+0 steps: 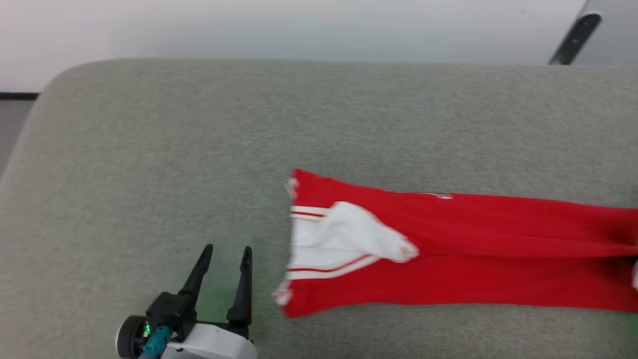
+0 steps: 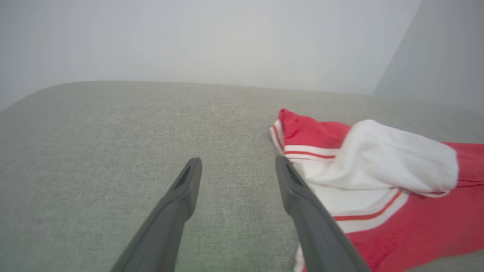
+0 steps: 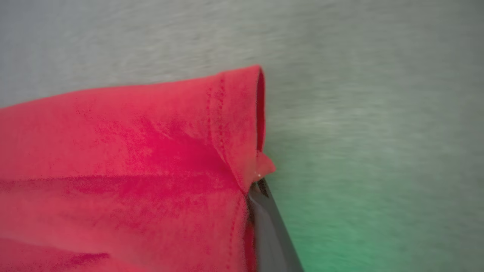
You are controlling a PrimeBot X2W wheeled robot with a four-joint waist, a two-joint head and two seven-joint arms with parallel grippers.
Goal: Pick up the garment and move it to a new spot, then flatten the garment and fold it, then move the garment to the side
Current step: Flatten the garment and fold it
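The garment is a red shirt with a white, red-striped sleeve, lying stretched out on the grey padded surface and running off the head view's right edge. My left gripper stands open just left of the sleeve end, with nothing between its fingers. In the left wrist view the left gripper hovers over bare fabric, and its right finger overlaps the edge of the garment. In the right wrist view my right gripper is shut on the stitched red hem of the garment; one dark finger shows beneath the cloth.
The grey padded surface has a rounded far-left corner and a far edge against a pale wall. A dark slanted object stands beyond the far right. Bare fabric spreads to the left of the garment and beyond it.
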